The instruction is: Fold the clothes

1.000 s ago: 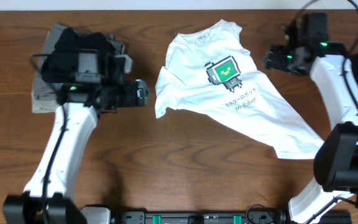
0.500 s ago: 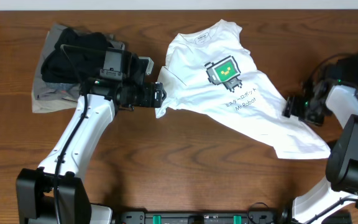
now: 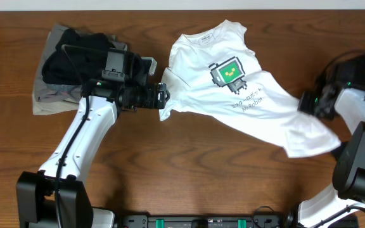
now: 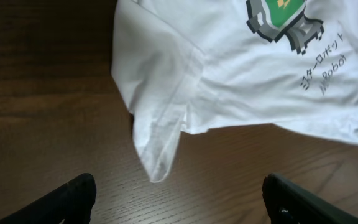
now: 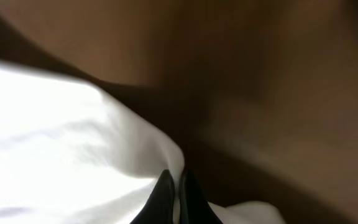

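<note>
The white T-shirt with the green robot print lies face up mid-table, collar toward the far edge. My left gripper hovers open at its left sleeve; in the left wrist view the sleeve tip hangs just ahead of the gripper, between the spread fingertips. My right gripper is shut on the shirt's right edge. In the right wrist view, white cloth is pinched between the closed gripper tips.
A pile of black and grey-khaki garments sits at the far left, behind my left arm. Bare wooden table stretches in front of the shirt. The right arm's base stands at the right edge.
The left arm swung from the garment pile to the shirt's left sleeve, then held still. The right gripper came down to the shirt's right edge, shut on it, and the lower right corner has shifted.
</note>
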